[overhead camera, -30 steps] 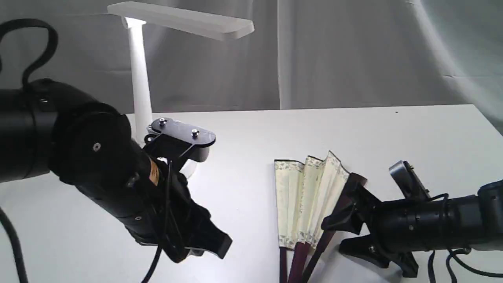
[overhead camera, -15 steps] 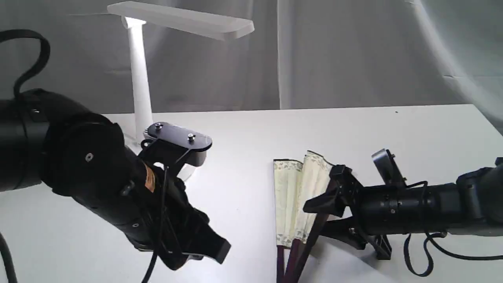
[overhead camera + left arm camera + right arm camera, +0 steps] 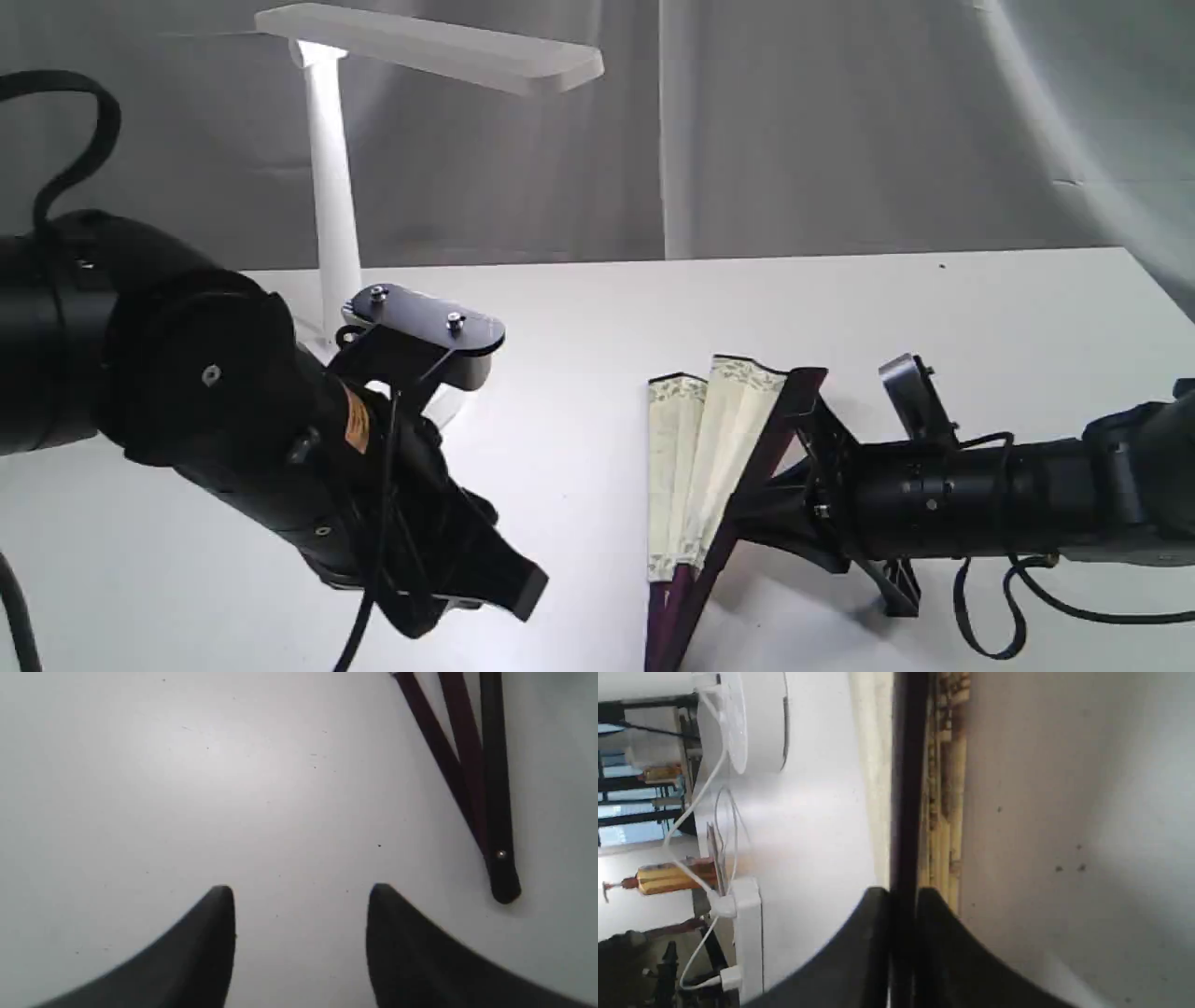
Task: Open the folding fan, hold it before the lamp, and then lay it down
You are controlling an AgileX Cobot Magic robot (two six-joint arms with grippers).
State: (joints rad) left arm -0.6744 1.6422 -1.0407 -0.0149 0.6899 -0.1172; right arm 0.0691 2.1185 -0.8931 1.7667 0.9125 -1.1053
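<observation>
The folding fan (image 3: 698,448) lies partly spread on the white table (image 3: 597,317), cream leaf toward the back and maroon ribs toward the front. My right gripper (image 3: 766,495) is shut on its right dark guard (image 3: 903,812), which passes between the pinched fingers (image 3: 873,933); the patterned leaf edge (image 3: 945,788) lies beside it. My left gripper (image 3: 509,583) hovers open over bare table, left of the fan's ribs (image 3: 472,779) and rivet (image 3: 501,855), with nothing between its fingertips (image 3: 219,905). The white lamp (image 3: 331,187) stands at the back left, its head (image 3: 429,47) lit.
The lamp's round base (image 3: 756,718) and white cord (image 3: 698,798) sit beyond the fan, near a white plug block (image 3: 747,933) at the table's edge. A grey curtain (image 3: 840,121) hangs behind the table.
The right gripper moved left and shut on the fan's right guard, swinging it inward so the spread leaf narrowed. The left arm barely shifted.
</observation>
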